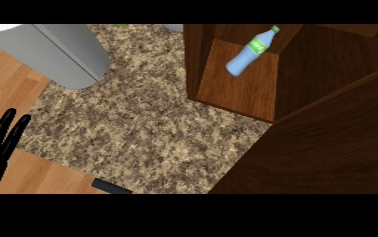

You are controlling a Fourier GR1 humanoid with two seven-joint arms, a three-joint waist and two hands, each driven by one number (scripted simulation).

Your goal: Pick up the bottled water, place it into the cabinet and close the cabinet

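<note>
**Container.** The cabinet point(196, 56) is dark wood and its opening is uncovered. It stands far to the right of and above the left hand's fingers point(21, 124). It holds one item, the bottled water point(249, 54), which rests on the inner wood floor clear of the left wall.

**Orientation.** The bottle's long axis runs diagonally. Its green cap points up and to the right, away from the fingers, and its blue base is the end nearer them. A green label wraps the upper body.

**Hands.** The left hand point(7, 140) shows at the view's left edge. Its fingers are straight, close together and pointing up, holding nothing. The bottle is well apart from them.

**Surroundings.** A speckled counter point(140, 126) lies between the fingers and the cabinet. A grey object point(63, 53) sits above the fingers. A broad dark wood panel point(317, 151) extends from the cabinet's right front edge to the lower right. A small black part point(111, 186) shows low and right of the fingers; its owner cannot be determined.
</note>
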